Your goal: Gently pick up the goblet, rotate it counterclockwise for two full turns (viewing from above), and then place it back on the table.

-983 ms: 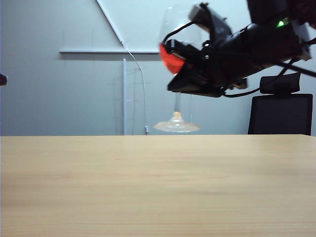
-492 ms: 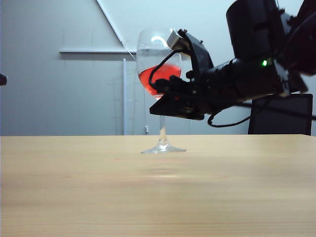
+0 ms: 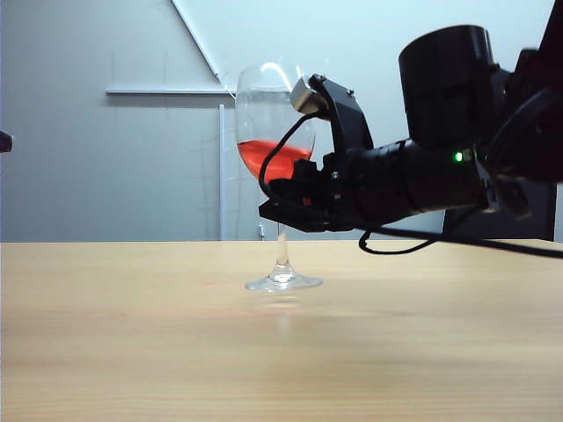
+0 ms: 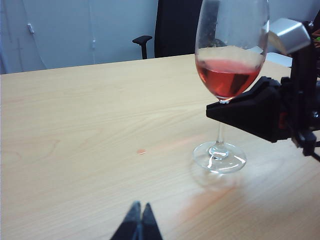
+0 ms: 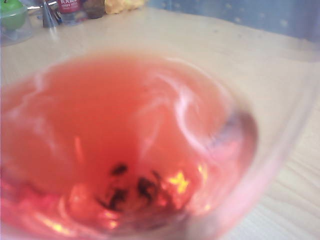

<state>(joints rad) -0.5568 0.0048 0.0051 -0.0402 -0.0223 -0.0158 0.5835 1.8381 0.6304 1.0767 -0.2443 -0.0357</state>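
The goblet (image 3: 273,132) is a clear stemmed glass holding red liquid, and it stands upright over the middle of the light-wood table (image 3: 132,352). My right gripper (image 3: 281,209) reaches in level from the right, shut on the stem just under the bowl. The round foot (image 4: 220,158) is at the tabletop; I cannot tell whether it touches. In the right wrist view the bowl (image 5: 125,150) fills the picture and hides the jaws. My left gripper (image 4: 140,206) is shut and empty, low over the table and well short of the goblet.
A black office chair (image 4: 175,27) stands behind the table's far edge. A small reddish spot (image 4: 141,151) marks the wood beside the foot. Far off in the right wrist view are a green object (image 5: 12,12) and a red-labelled bottle (image 5: 70,6).
The right arm has brought the goblet down and to the left, from a little above the table to the tabletop. The glass has come upright but the liquid is still tilted. The left gripper has not moved.
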